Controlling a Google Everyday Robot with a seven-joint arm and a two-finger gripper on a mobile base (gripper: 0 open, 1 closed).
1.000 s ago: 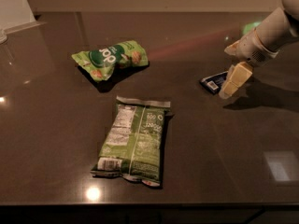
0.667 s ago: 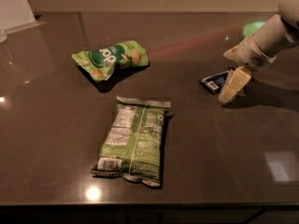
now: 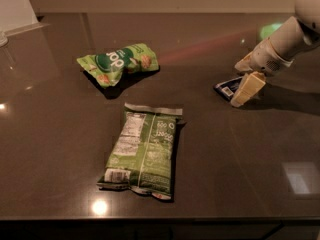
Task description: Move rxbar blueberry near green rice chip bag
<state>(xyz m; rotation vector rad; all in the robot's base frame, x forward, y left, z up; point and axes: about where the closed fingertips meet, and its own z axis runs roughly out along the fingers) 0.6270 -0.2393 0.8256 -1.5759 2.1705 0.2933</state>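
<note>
Rxbar blueberry (image 3: pixel 227 87) lay at the right of the dark tabletop (image 3: pixel 240 154), well apart from the large flat green bag (image 3: pixel 142 151) and the green rice chip bag (image 3: pixel 120 63). The end effector (image 3: pixel 246 86) seemingly touched it; it was not yet clenched.

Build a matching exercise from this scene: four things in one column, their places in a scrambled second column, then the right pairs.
Things:
1. rxbar blueberry
2. green rice chip bag
3. large flat green bag
4. tool

Places:
A. front centre, lying flat with its text panel up
B. right side, low over the bar's right end
C. rear left, crumpled
D. right side, lying flat, partly hidden by the tool

Pairs: 1-D, 2-C, 3-A, 4-B
</note>
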